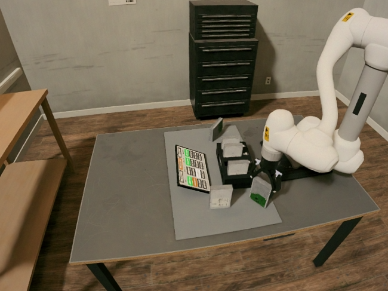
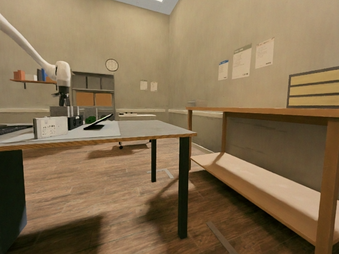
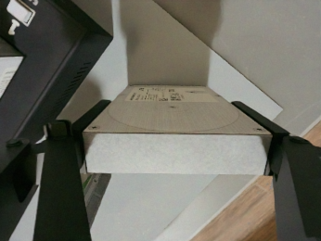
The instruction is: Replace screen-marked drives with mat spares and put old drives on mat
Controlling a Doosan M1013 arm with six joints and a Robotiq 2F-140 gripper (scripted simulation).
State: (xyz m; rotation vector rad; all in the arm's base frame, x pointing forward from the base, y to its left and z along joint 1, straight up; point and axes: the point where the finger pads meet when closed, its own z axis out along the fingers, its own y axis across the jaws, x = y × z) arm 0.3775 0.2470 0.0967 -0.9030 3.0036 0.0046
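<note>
My gripper is shut across the side edges of a silver drive beside the dock's near right corner; its green board shows low on one face. Whether it touches the mat is unclear. The black dock holds upright drives, including one drive near the front and another drive farther back. A labelled drive stands on the mat in front; another drive stands at the back. The screen shows green and orange marks; its text is unreadable.
The tilted screen stands left of the dock. The mat lies on the grey bench. The arm reaches in from the right. A black tool cabinet stands behind the bench, and a wooden shelf table stands at the left.
</note>
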